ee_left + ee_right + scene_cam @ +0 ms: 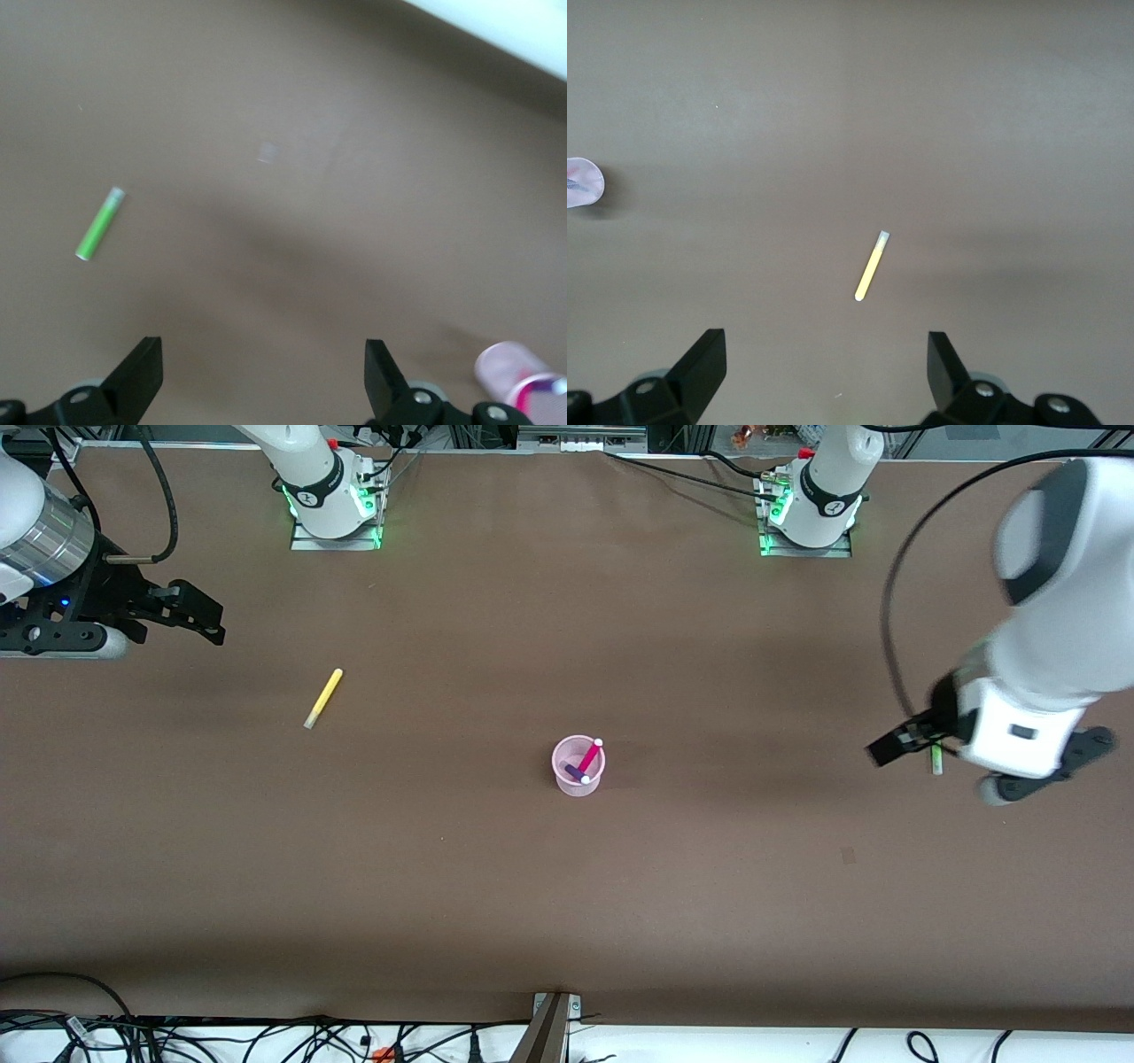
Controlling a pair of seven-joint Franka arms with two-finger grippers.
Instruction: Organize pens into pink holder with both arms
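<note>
Brown table (567, 903) lies bare between pink holder (578, 769) and yellow pen (323, 698).

The right gripper (824, 372) hangs over the brown table (850, 115), its two black fingers (700, 363) spread wide with nothing between them. A yellow pen (869, 266) lies flat on the table, apart from both fingers; its pale end points toward one o'clock and its yellow end toward seven. The pink holder (583, 181) stands at about nine o'clock from the pen, well apart from it and cut off by the frame's edge.
</note>
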